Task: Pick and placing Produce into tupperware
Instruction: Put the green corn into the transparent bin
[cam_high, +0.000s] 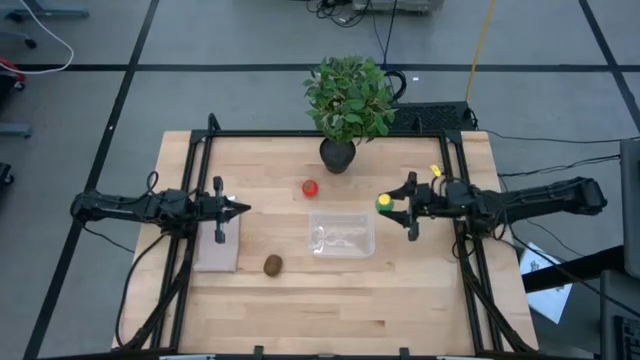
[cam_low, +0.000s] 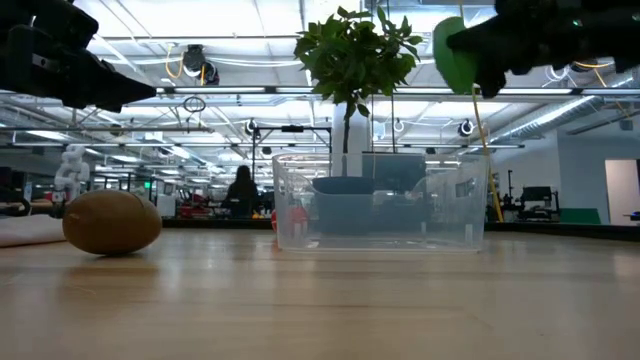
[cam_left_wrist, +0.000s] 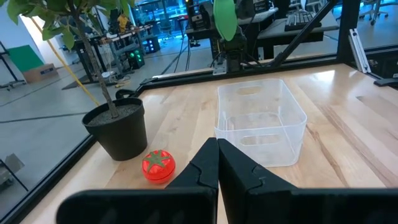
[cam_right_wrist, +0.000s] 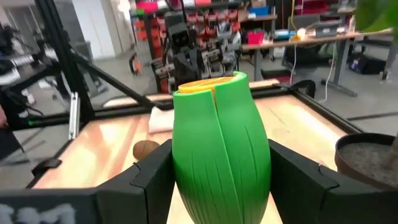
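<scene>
From above, the right claw (cam_high: 400, 212) clamps the green produce (cam_high: 384, 204) just beside the tupperware (cam_high: 342, 234), likely carrying it there; the left claw (cam_high: 240, 209), pinched together and empty, waits well apart. At bench level, the kiwi (cam_low: 111, 222) lies loose. The left wrist shows the tomato (cam_left_wrist: 158, 165) near its claw. The right wrist shows fingers (cam_right_wrist: 153, 173) gripping the green sides.

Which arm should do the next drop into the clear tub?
Right. The right gripper already holds the green produce raised just beside the tupperware. The left gripper is shut, empty, and farther away over the grey slab.
</scene>
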